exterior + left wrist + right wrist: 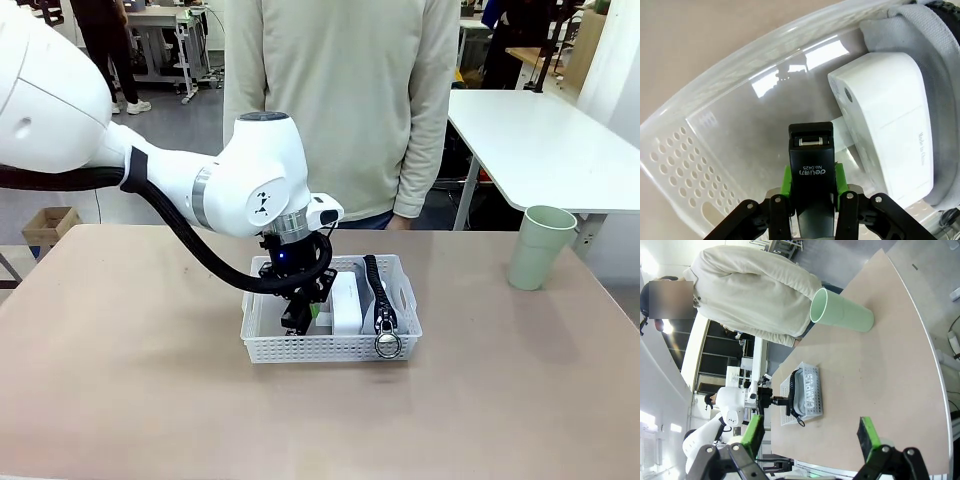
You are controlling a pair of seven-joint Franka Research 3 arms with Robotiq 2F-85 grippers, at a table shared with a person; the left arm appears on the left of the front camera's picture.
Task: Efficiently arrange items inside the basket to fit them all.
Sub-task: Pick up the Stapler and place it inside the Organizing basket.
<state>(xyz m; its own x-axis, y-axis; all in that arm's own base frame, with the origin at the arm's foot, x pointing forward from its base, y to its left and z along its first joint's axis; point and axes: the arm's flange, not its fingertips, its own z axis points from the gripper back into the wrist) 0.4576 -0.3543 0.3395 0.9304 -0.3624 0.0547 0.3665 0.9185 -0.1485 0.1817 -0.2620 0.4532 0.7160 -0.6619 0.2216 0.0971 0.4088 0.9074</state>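
Observation:
The white basket (320, 349) sits mid-table. My left gripper (300, 306) reaches down into its left half, shut on the small black stapler (811, 160), which hangs just above the basket floor (740, 125). To its right, inside the basket, lie the white rounded block (347, 300) (885, 130) and the grey zip pouch (378, 292) (920, 30), whose metal ring (386, 345) rests at the near wall. The pale green cup (540, 247) (842, 311) stands upright on the table at the right, outside the basket. My right gripper (810, 435) hangs open and empty, high above the table's right end.
A person in a cream sweater (340, 100) stands at the far edge behind the basket. A white table (540, 140) stands at the back right. Bare tabletop (130, 350) lies left of and in front of the basket (812, 395).

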